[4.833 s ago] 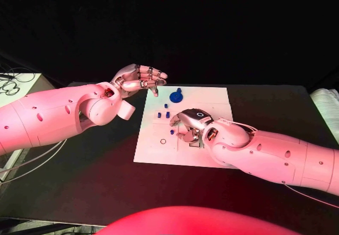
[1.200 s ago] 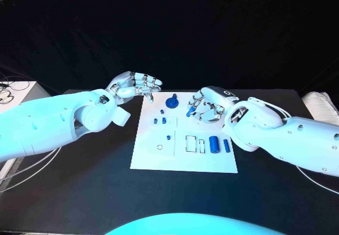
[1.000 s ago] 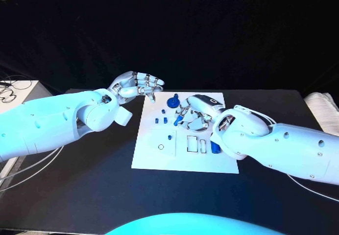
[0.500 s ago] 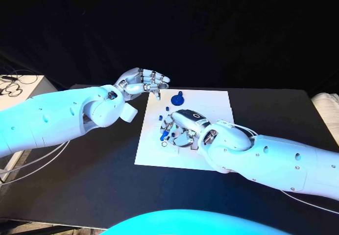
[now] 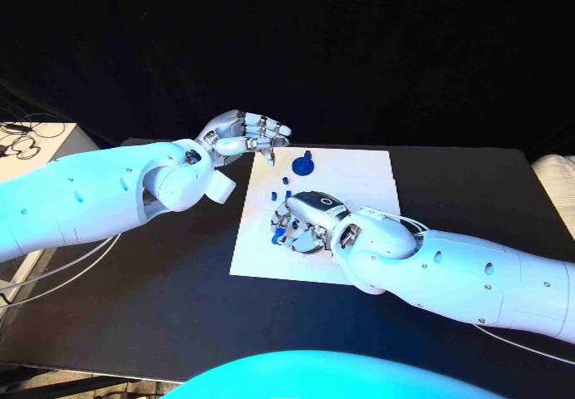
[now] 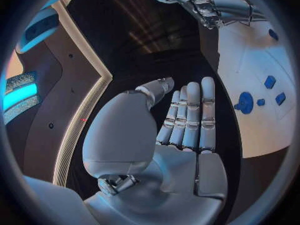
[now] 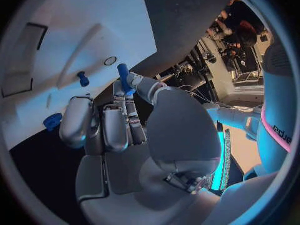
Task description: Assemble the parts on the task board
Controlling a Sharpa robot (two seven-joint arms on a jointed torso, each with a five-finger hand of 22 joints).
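The white task board (image 5: 360,179) lies in the middle of the black table. My right hand (image 5: 306,223) hangs low over its left middle and pinches a short blue peg (image 7: 124,77) between thumb and finger; the peg's tip (image 5: 278,236) points down at the board. A small ring hole (image 7: 110,61) lies just beyond the peg. A round blue knob (image 5: 302,166) and small blue parts (image 5: 287,195) stand on the far part of the board. My left hand (image 5: 246,133) is raised off the board's far left corner, its fingers (image 6: 190,115) straight and side by side, holding nothing.
Rectangular recesses (image 7: 25,37) are cut into the board near my right hand. A pale side table with cables (image 5: 24,137) stands at the far left, and a stack of white material (image 5: 561,179) lies at the table's right edge.
My right hand has carried the blue peg from the far part of the board, near the knob, back toward the left middle. The left hand has hardly moved.
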